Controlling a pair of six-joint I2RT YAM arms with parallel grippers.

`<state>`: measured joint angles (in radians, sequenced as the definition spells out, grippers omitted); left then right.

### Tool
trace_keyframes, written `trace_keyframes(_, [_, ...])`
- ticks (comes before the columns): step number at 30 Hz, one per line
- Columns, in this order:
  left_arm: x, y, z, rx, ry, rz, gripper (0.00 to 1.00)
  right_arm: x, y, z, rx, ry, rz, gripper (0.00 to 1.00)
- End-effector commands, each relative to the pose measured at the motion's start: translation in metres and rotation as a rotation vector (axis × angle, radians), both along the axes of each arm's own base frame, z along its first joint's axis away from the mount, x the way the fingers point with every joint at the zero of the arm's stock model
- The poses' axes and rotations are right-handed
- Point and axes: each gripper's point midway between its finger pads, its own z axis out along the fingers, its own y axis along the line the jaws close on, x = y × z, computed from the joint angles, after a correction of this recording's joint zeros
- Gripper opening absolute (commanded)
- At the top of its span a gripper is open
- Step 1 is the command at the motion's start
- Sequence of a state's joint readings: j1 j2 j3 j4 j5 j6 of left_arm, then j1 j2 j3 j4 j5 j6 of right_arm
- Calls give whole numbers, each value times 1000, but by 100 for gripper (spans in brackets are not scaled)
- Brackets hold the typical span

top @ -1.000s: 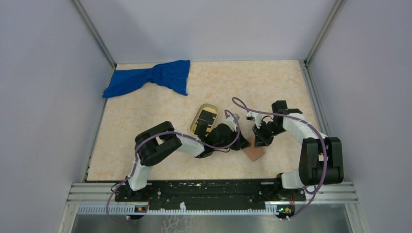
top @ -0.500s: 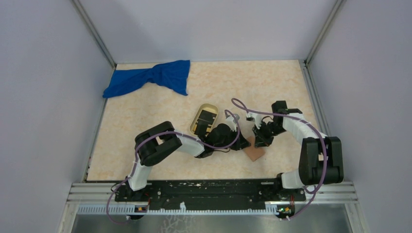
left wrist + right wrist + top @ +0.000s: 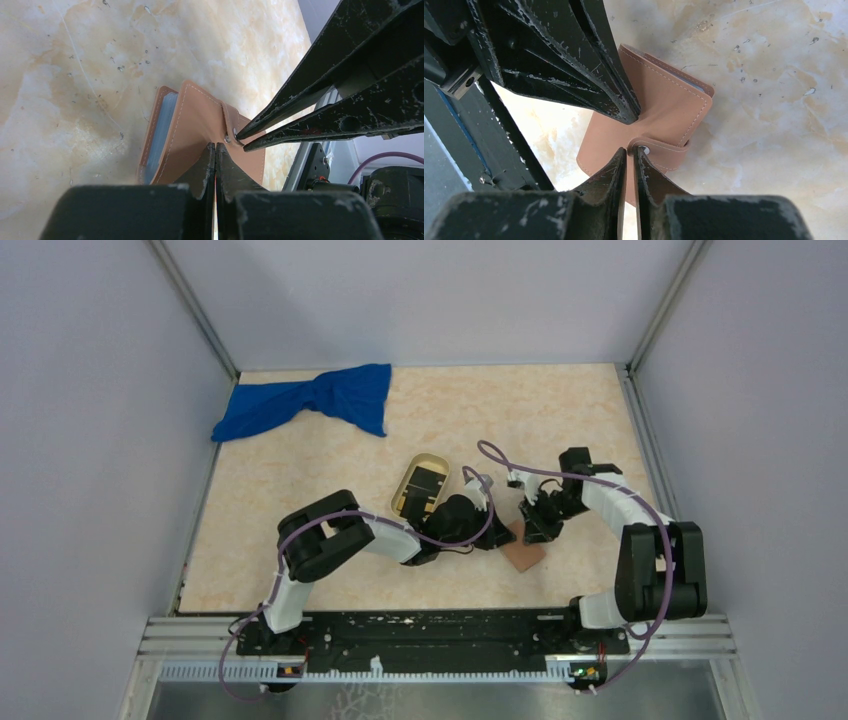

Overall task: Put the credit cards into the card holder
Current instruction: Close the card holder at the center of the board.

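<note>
A pale beige, marbled table [image 3: 300, 490] sat boxed in by plain lilac-grey walls [image 3: 100, 390], with metal posts in the far corners. A crumpled blue cloth [image 3: 310, 400] lay at the far left corner. Near the middle stood an oval tan tray [image 3: 404, 488] with black cards [image 3: 425, 483] lying inside it. Both arms were bolted to a black rail [image 3: 430, 640] at the near edge.

The brown holder [image 3: 669, 110] lay on the table just right of the tray, toward the near edge, with both arms reaching in to it. It was folded over, a blue-grey lining showing at one open edge.

The left gripper [image 3: 215, 147] had its fingers pressed tight together, tips touching the holder's cover. The right gripper [image 3: 629, 152] showed only a thin slit between its fingers, tips at the metal snap on the holder's strap [image 3: 664, 150]. I could not tell whether they pinched the strap.

Compared with a second earlier, nothing had visibly moved from above: arms, holder, tray and cloth were all in the same places.
</note>
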<state>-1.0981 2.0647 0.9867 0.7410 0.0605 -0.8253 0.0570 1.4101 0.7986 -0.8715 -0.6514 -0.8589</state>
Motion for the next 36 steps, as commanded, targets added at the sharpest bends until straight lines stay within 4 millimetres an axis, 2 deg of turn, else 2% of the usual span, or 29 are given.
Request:
trace_keyframes(1, [-2,1,-8,19,-13,-5,0,17,4,8,12,-98,7,13])
trace_keyframes(5, [-2,2,-8,18,-13,-6,0,21,2,12,2,-141,-5,16])
trace_keyframes(9, [-2,2,-8,18,-13,-4,0,24,1,17,-2,-178,-16,25])
trace_keyframes(16, [-2,3,-7,18,-14,-2,0,23,0,20,-7,-195,-4,33])
trace_keyframes(21, [-2,3,-8,21,-13,1,0,33,-9,31,-45,-283,-58,43])
trace_keyframes(24, [-1,4,-9,24,-13,6,0,34,-13,32,-60,-300,-69,42])
trace_keyframes(36, [-1,4,-8,23,-14,6,0,33,-21,15,-114,-217,-85,30])
